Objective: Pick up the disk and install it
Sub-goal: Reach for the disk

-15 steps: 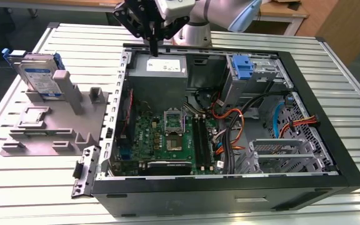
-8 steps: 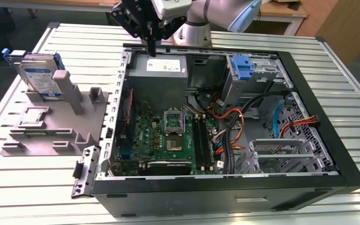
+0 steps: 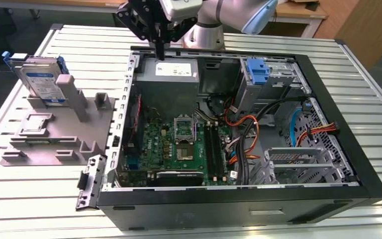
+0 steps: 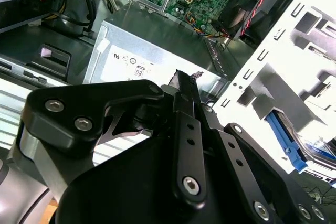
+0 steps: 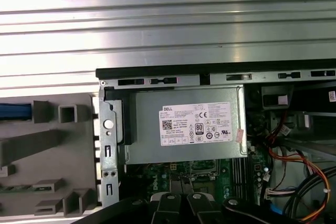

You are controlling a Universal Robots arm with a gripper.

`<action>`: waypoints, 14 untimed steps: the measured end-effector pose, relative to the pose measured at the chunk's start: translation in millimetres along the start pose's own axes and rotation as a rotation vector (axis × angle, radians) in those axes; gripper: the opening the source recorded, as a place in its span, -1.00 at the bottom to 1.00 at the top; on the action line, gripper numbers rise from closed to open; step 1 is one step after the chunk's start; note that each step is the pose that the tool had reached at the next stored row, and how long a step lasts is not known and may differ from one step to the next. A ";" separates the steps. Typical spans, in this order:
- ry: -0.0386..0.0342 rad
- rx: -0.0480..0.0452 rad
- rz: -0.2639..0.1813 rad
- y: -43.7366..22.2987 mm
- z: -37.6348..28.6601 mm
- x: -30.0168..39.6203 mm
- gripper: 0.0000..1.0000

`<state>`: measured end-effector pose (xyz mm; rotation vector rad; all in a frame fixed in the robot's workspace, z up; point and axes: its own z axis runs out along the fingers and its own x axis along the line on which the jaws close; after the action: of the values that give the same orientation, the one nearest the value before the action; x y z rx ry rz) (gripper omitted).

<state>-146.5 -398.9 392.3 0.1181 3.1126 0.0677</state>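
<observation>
A: One silver rectangular disk in a blue plastic frame (image 3: 43,82), where?
B: Upright in the grey plastic stand (image 3: 65,134), nine o'clock of the black open case (image 3: 244,194).
A: Tool (image 3: 159,54)?
B: Clenched, empty, at twelve o'clock. Swinging across low could clip the case wall.

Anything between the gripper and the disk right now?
Partly. The gripper hangs over the power supply in the case; the disk stands upright on the grey stand at the exterior view's left. The case's metal side wall sits between them, and a stand post rises beside the disk. Above those, nothing visible blocks.
</observation>
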 end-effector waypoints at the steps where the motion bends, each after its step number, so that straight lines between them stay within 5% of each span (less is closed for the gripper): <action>1: 0.0000 0.0000 0.000 0.0 0.0 0.5 -0.80; 14: 0.0003 0.0000 0.000 -0.3 0.3 4.2 -0.80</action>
<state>-150.7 -398.9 391.9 0.1181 3.1129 0.0677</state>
